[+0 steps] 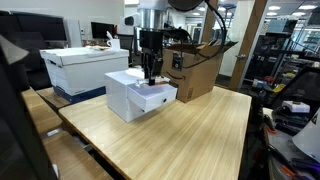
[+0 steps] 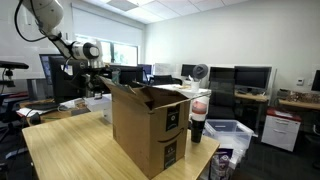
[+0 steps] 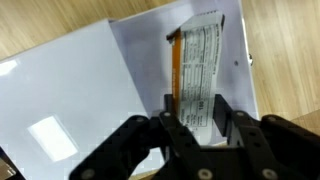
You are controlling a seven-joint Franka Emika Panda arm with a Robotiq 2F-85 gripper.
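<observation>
White card is what the gripper (image 1: 150,70) stands over in an exterior view: a low box (image 1: 135,95) on the wooden tabletop (image 1: 190,135), just beside a brown carton (image 1: 195,70), with the arm upright above the box's top. In an exterior view from another side, the carton (image 2: 150,125) hides most of this. The arm, the gripper (image 2: 97,82) and part of the box show behind it, too small to read. The wrist view tells most: a printed strip (image 3: 197,60) with an orange edge is at the box's open drawer. Its near end sits between the fingers (image 3: 176,112), which stand on either side of it; whether they pinch it I cannot tell. To do this well, I judge, keep the strip centred in the gap and close squarely across its width. Press lightly, since the drawer may flex and so thin a strip could slide out.
</observation>
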